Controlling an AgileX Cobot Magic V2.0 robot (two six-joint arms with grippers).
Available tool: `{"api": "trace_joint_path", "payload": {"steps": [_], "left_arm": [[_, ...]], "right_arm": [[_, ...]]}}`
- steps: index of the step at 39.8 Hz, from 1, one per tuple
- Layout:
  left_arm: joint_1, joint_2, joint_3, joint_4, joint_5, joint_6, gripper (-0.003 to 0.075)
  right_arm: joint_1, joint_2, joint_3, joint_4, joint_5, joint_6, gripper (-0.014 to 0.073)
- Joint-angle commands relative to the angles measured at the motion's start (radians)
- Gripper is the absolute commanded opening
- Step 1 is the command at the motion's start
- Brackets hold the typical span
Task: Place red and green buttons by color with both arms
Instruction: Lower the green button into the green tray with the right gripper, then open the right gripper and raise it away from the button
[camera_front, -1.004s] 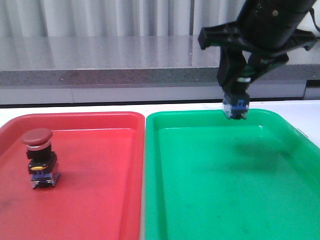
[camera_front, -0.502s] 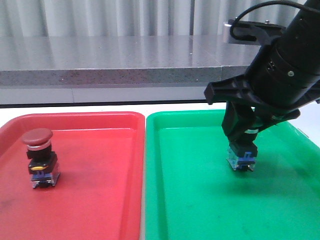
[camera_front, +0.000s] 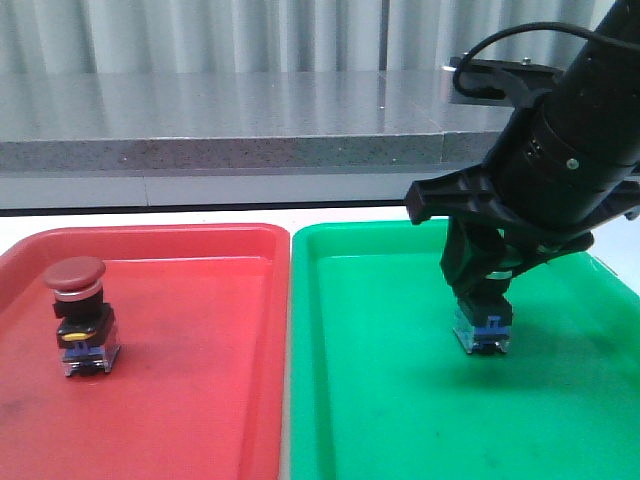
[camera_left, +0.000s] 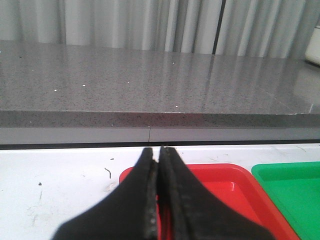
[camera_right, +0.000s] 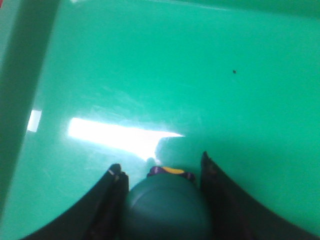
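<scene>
The green-capped mushroom push button (camera_right: 166, 207), its dome smooth and matte over a black body and blue base (camera_front: 483, 331), is pinched between the jaws of the black right gripper (camera_front: 481, 290). It hangs upright, its base at or just above the floor of the glossy green plastic tray (camera_front: 400, 400); contact cannot be told. Only the release seems left. The red-capped mushroom push button (camera_front: 77, 315), with silver collar, black body and blue base, already stands upright in the red plastic tray (camera_front: 200, 400), so that half looks done. The left gripper (camera_left: 159, 200) has its jaws pressed together, empty, over the white counter (camera_left: 60, 175) near the red tray's rim.
</scene>
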Motion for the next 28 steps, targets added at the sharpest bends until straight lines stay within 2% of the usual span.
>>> {"api": "trace_joint_path", "payload": {"steps": [1,4,8,17,19,21,28], "left_arm": [[0.004,0.011,-0.028,-0.007,-0.079,-0.012,-0.002],[0.004,0.011,-0.028,-0.007,-0.079,-0.012,-0.002],[0.004,0.011,-0.028,-0.007,-0.079,-0.012,-0.002],[0.004,0.011,-0.028,-0.007,-0.079,-0.012,-0.002],[0.004,0.011,-0.028,-0.007,-0.079,-0.012,-0.002],[0.004,0.011,-0.028,-0.007,-0.079,-0.012,-0.002],[0.004,0.011,-0.028,-0.007,-0.079,-0.012,-0.002]], "right_arm": [[-0.001,-0.034,-0.02,-0.001,-0.023,-0.013,0.035],[-0.001,-0.036,-0.02,-0.001,-0.02,-0.013,0.048],[-0.001,-0.061,-0.02,-0.001,-0.012,-0.013,0.0584],[-0.004,-0.23,-0.02,-0.007,-0.017,-0.013,0.0577],[-0.008,-0.268,-0.021,-0.015,-0.018,-0.013,0.0532],[-0.018,-0.304,-0.023,-0.016,-0.017,-0.013,0.0451],[-0.078,-0.427,-0.032,-0.057,0.01,-0.013,0.0022]]}}
